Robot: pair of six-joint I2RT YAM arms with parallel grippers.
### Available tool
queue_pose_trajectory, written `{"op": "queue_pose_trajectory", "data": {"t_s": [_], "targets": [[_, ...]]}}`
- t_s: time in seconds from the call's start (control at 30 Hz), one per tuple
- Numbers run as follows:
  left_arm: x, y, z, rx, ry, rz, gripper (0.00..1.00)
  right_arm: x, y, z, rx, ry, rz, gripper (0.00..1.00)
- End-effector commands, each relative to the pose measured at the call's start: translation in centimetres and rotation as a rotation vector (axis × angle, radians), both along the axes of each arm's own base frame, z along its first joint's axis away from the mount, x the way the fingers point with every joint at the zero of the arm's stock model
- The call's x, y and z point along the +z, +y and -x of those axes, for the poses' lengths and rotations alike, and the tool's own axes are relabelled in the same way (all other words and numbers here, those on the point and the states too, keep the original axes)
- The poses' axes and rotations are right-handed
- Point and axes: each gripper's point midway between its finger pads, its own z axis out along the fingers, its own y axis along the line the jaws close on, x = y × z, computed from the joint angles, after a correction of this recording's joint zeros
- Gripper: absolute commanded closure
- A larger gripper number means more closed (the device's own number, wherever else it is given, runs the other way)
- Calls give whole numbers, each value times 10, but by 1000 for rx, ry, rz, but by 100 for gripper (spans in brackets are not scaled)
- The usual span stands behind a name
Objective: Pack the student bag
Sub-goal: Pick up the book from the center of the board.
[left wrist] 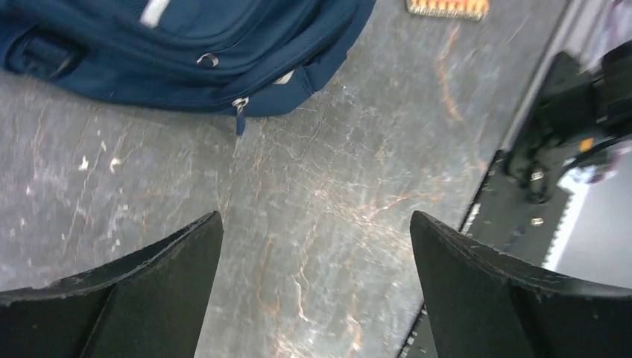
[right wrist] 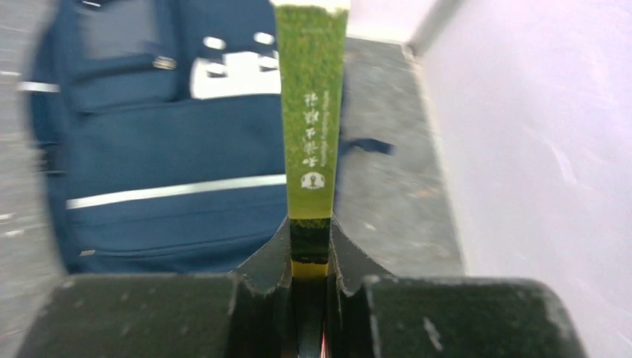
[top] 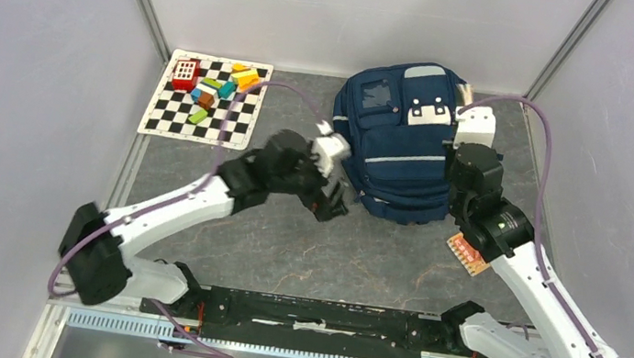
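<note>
The student bag [top: 401, 148] lies flat on the grey table [top: 285, 249], front side up, in the far right part between the two arms. Its white buckle patch [top: 430, 113] faces up near its far end, and a grey stripe crosses its middle.

The left arm [top: 200, 196] reaches in from the near left, and the left jaws sit just beside the bag's near left corner. In the left wrist view they stand wide apart with nothing between them, only bare table below. The bag's lower edge and a zip pull [left wrist: 240, 104] show at the top of that view.

The right arm [top: 509, 241] stretches along the bag's right side. The right jaws are closed tight on a thin, flat green item [right wrist: 309, 112] with white lettering, seen edge-on and pointing away from the wrist. What kind of item it is cannot be told. It is held over the bag's right edge.

A small flat orange-striped object [top: 468, 253] lies on the table near the bag's near right corner, partly under the right arm. Well apart, at the far left, a checkered mat [top: 169, 118] carries a cluster of coloured blocks [top: 214, 87].
</note>
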Motion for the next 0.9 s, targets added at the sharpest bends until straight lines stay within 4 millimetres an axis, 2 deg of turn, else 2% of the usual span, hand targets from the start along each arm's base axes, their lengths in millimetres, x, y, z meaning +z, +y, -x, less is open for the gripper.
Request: {"op": "queue_pose_trajectory", "data": {"t_s": [0.0, 0.13, 0.23, 0.27, 0.4, 0.53, 0.67, 0.7, 0.77, 0.83, 0.87], "targets": [[-3, -40, -28, 3, -283, -186, 0, 26, -57, 20, -250, -51, 119, 100], [-23, -102, -21, -134, -329, -203, 0, 5, -63, 32, -256, -34, 103, 100], [-42, -138, -20, -193, -388, -256, 0, -3, -71, 44, -265, -34, 96, 100], [-47, -147, -26, -189, -410, -275, 0, -6, -72, 47, -262, -30, 97, 100], [-66, -165, -50, -140, -473, -333, 0, -14, -73, 58, -241, -21, 58, 100], [-80, -168, -74, -71, -565, -387, 0, -21, -71, 66, -209, -15, 25, 100], [-94, -174, -83, -83, -618, -420, 1, -31, -66, 71, -167, 4, -2, 100], [-102, -176, -82, -107, -609, -432, 6, -32, -66, 72, -167, 7, -6, 100], [-120, -179, -83, -132, -586, -469, 23, -34, -66, 74, -161, 13, -17, 100], [-127, -175, -91, -83, -576, -495, 56, -33, -64, 77, -143, 10, -30, 100], [-130, -171, -93, -57, -565, -512, 77, -34, -63, 77, -132, 9, -32, 100]]}}
